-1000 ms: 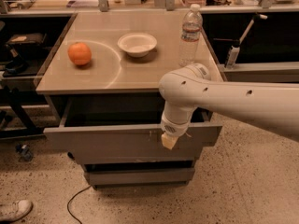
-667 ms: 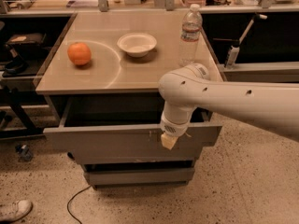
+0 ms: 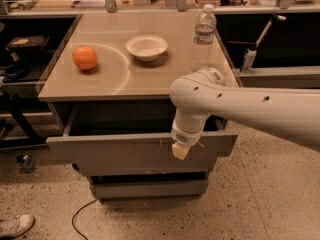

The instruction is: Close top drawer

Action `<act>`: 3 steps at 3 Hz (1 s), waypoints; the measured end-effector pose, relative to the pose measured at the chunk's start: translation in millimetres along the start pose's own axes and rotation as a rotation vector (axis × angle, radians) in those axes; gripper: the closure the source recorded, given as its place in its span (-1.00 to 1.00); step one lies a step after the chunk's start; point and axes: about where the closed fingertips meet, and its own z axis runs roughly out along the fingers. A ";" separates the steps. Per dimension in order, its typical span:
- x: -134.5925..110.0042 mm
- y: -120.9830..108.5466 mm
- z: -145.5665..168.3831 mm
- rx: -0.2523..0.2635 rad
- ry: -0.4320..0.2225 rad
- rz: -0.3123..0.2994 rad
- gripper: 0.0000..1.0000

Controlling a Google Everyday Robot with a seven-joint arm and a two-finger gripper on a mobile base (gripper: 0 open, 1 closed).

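Note:
The top drawer (image 3: pixel 125 151) is a wide grey drawer pulled partly out from under the tan tabletop (image 3: pixel 150 76); its flat front panel spans the cabinet's width and its inside is dark. My white arm reaches in from the right. My gripper (image 3: pixel 181 150) hangs down in front of the drawer's front panel, right of its middle, its yellowish tip against or just before the panel.
On the tabletop stand an orange (image 3: pixel 84 57), a white bowl (image 3: pixel 146 47) and a clear water bottle (image 3: pixel 204 33). A narrower lower drawer front (image 3: pixel 150 188) sits below. A cable (image 3: pixel 82 216) and a shoe (image 3: pixel 15 225) lie on the speckled floor at left. Dark shelving stands on both sides.

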 end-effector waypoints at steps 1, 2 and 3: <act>0.0 0.0 0.0 0.000 0.000 0.000 -0.85; 0.0 0.0 0.0 0.000 0.000 0.000 -1.00; 0.0 0.1 0.1 0.000 0.000 0.000 -1.00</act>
